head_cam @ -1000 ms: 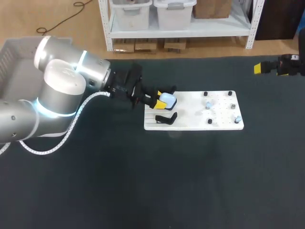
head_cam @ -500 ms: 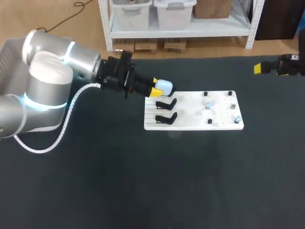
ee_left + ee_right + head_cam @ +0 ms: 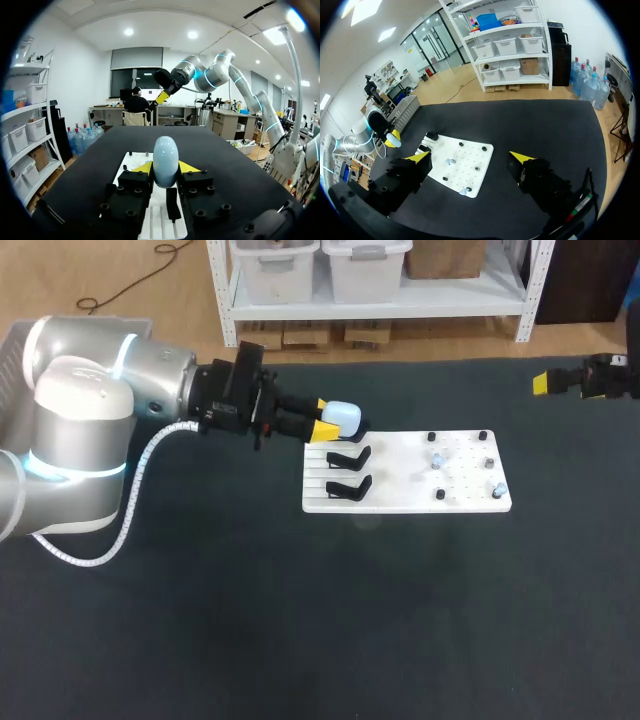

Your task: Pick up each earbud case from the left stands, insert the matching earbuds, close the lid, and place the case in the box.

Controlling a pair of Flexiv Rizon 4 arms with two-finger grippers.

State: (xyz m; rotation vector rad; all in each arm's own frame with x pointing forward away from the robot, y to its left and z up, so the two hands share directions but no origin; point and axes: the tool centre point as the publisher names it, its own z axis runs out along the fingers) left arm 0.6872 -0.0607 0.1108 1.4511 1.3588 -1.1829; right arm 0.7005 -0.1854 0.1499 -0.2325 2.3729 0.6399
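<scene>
The earbud case [image 3: 165,161] is a smooth, pale blue, egg-shaped shell with a soft sheen, and it looks shut. It stands upright between the yellow tips of the left claw [image 3: 165,168], which is clamped on it from both sides. In the head view the left arm comes in from the left and holds the case [image 3: 343,417] in the left claw [image 3: 322,418] just off the far left corner of the white board [image 3: 400,502], above the dark surface [image 3: 300,620].

Three black stands [image 3: 348,456] lie one behind the other on the left part of the board. Small earbuds [image 3: 437,461], some pale and some dark, sit well apart on its right part. From the left wrist, one black stand [image 3: 172,203] shows under the claw on the board [image 3: 131,165].

The right claw [image 3: 470,157] hangs over the far right side of the surface with its fingers wide apart and nothing between them. The board [image 3: 470,152] and its earbuds [image 3: 451,161] lie ahead of it.

The grey box [image 3: 405,105] stands beyond the left arm. Its inside cannot be made out.
</scene>
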